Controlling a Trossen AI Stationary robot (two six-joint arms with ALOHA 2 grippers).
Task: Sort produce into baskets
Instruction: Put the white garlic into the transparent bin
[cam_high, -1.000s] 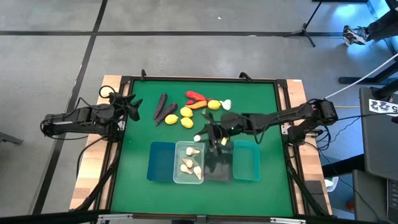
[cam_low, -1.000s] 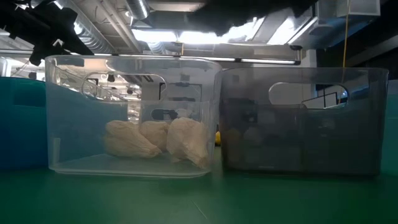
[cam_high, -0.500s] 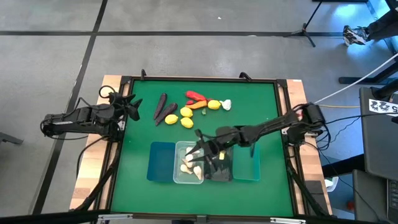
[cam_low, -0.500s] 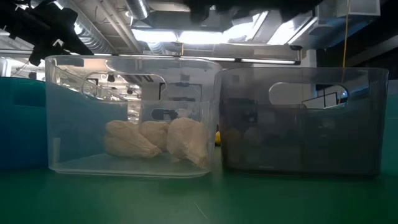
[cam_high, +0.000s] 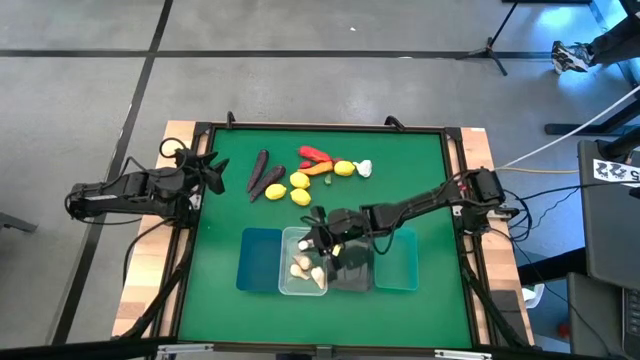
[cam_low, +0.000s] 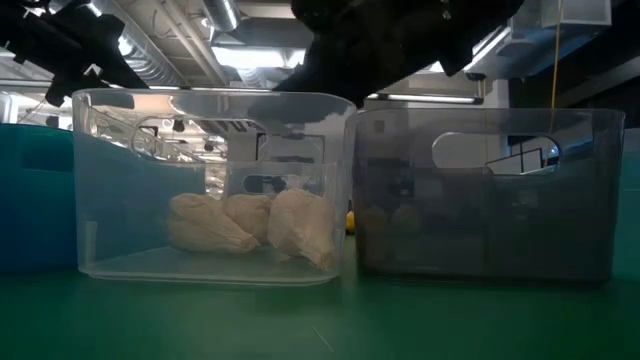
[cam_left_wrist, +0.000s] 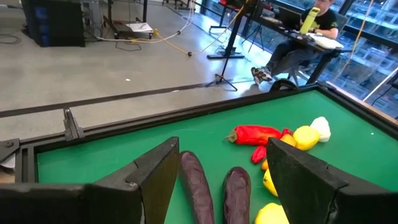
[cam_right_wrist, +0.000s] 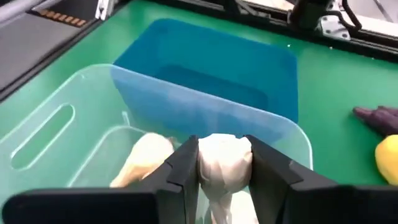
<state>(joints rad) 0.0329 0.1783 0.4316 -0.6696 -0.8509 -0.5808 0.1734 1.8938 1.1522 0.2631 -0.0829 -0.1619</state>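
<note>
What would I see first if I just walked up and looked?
First, the right end effector pinching a whitish garlic bulb right above the clear bin, which already has garlic bulbs lying inside. Next, the bright heap farther back on the green table: yellow lemons, a red pepper and two dark purple pieces. The left end effector waits open at the table's left edge.
</note>
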